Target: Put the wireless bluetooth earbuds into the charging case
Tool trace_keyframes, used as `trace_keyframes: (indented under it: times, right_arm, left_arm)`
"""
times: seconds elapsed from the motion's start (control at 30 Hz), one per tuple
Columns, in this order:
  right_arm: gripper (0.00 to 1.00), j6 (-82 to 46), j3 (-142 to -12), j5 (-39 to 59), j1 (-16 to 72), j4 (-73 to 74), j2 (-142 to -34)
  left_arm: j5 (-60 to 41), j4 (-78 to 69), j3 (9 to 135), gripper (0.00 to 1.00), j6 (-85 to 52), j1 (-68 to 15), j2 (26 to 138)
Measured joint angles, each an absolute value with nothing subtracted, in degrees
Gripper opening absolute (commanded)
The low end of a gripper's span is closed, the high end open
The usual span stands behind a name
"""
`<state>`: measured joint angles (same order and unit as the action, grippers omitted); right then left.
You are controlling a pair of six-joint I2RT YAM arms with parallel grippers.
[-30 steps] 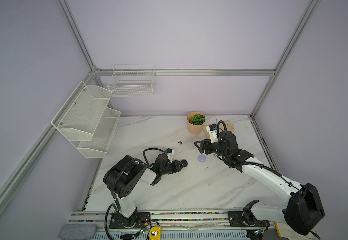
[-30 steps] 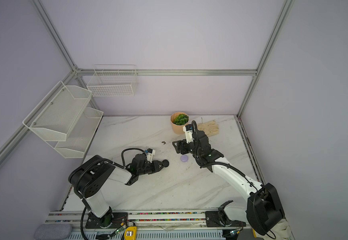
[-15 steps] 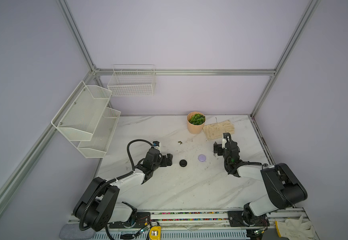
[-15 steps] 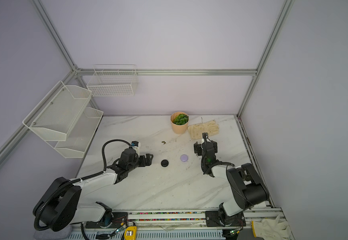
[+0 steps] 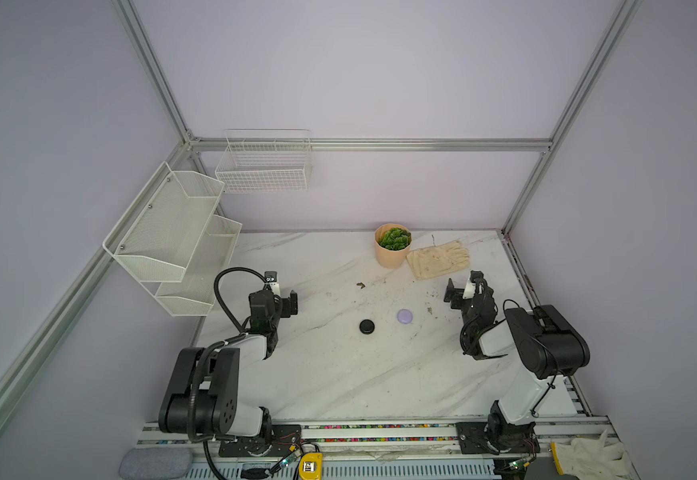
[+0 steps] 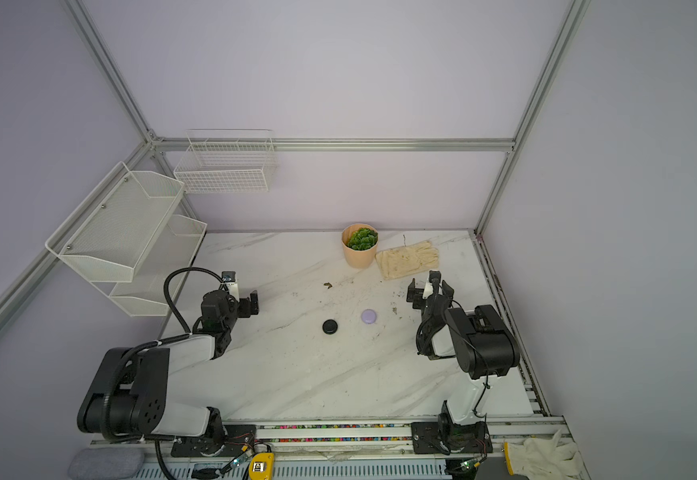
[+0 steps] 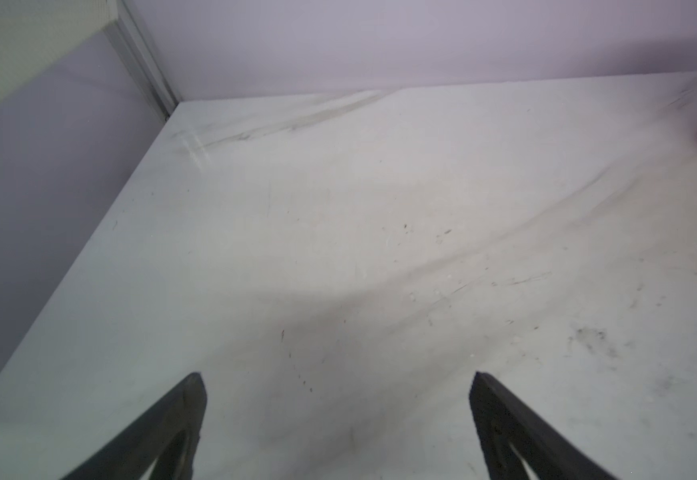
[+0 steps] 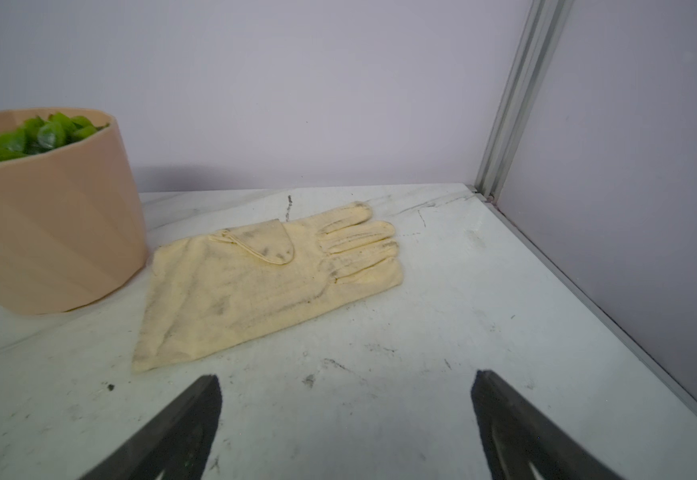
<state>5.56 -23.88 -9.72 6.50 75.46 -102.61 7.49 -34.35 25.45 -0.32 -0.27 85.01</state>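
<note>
Charging cases: the black case [image 5: 366, 326] and the lilac case [image 5: 404, 316] lie shut near the middle of the marble table [image 5: 338, 374], the lilac at about 3 o'clock of the black and both apart from the arms; the earbuds cannot be made out. At their 9 o'clock the left gripper [image 5: 280, 297] hovers with jaws spread and empty. At 3 o'clock the right gripper [image 5: 463, 286] is likewise released, with a potted plant [image 8: 47, 216] at its 10 o'clock and a soiled cream glove [image 8: 263, 286] at 11.

Bare tabletop [image 5: 338, 374] around black case [image 5: 366, 326], lilac case [image 5: 404, 316]; pot [image 5: 390, 257], glove [image 5: 438, 259] behind
</note>
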Motion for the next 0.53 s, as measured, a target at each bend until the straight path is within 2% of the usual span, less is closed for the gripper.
trace_keyframes:
  times: [0.13, 0.53]
  right_arm:
    - [0.97, 4.56, -25.50, -9.19, 5.78, 74.70, -102.67]
    - [0.97, 3.25, -28.47, -6.17, 5.34, 73.12, -102.67]
  left_arm:
    - [7.31, -40.14, 23.70, 1.00, -0.38, 0.43, 90.45]
    - [7.33, -48.10, 23.70, 1.00, -0.40, 0.64, 90.78]
